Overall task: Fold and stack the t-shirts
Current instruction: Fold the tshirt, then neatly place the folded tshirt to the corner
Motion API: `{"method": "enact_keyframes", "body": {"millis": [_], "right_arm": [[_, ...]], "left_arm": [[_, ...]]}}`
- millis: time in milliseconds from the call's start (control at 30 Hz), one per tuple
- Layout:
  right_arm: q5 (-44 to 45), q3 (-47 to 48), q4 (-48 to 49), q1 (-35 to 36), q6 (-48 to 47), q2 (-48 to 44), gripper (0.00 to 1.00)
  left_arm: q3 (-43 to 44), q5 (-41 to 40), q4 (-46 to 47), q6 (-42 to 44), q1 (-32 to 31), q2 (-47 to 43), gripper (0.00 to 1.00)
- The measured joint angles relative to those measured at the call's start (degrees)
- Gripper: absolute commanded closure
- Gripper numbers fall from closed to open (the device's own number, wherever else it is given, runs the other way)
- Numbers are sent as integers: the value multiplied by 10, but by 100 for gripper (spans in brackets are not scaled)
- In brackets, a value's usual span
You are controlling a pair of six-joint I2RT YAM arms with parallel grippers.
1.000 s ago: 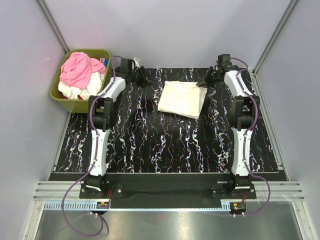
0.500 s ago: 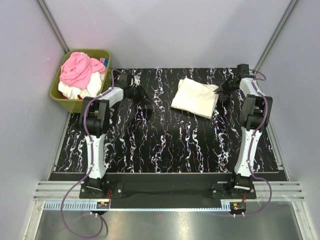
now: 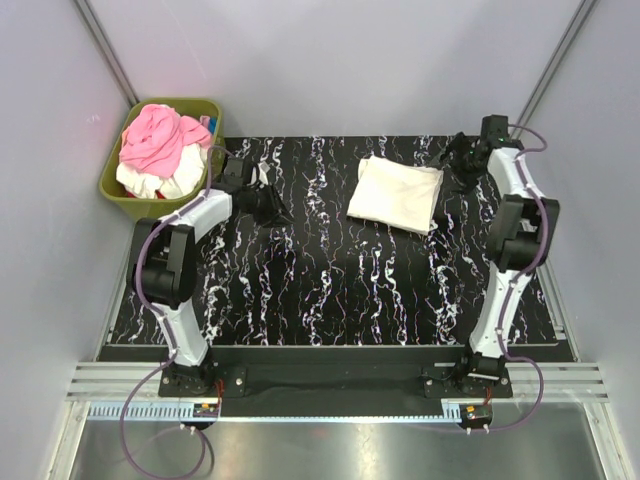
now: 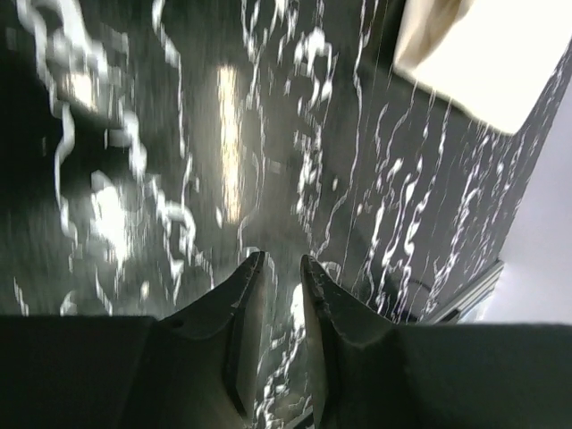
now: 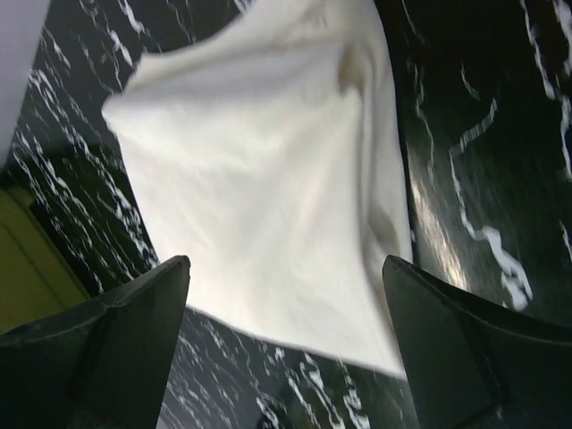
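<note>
The folded cream t-shirt (image 3: 395,195) is now seen lying flat in the upper right of the black marbled table (image 3: 330,290). It has been shifted rightward from the central spot it held a second ago. It looks to have been dragged there by its far corner and then let go.

The right gripper (image 3: 458,162) has been drawn back toward the upper right corner, just beside the shirt's edge and apparently no longer touching it. In the right wrist view its jaws are spread wide with nothing held, and the pale cloth shows below through the gap between them.

Over on the other side, the left gripper (image 3: 270,205) has been swung down and leftward from the upper middle of the table. It is now placed left of centre, near the green bin (image 3: 118,196). In the left wrist view its jaws are almost closed, with only a thin slit left and nothing caught in it. Bare table is seen beneath, and a corner of the shirt shows at the upper right of that frame.

This shirt is judged to be finished and parked as the base of the stack. A pink garment (image 3: 155,138) is heaped over white cloth (image 3: 160,182) in the bin, so more folding is expected. The left jaws would have to be opened before anything is picked out.
</note>
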Motion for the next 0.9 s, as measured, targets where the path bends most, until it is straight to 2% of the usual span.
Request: {"method": "enact_keyframes", "body": {"millis": [133,200,300,400,567,733,867,900], "right_arm": [[8,-136,9,0,-14,-121,4],[7,-203,18,0,-18,-172,9],[1,-266,28,0,-24,-198,14],[-8,-297,43,0,-29,-179,20],[-32,-258,74,-2,-34,-77,27],[-55,-189,91,-3,-25,-20,35],[-58,-165,101,-6,-24,4,56],[-59,-163,103,-7,-23,7,67]], "left_arm": [[-88,-24,-1,0,-7,-78,73],[-141,-33,2,0,-11,-119,73],[-217,-42,10,-1,-16,-168,73],[-288,-47,30,-3,-23,-200,73],[-377,-47,84,-16,-31,-206,78],[-387,-53,130,-15,-32,-206,84],[-399,-59,165,-16,-32,-205,89],[-402,-60,172,-16,-33,-205,89]]}}
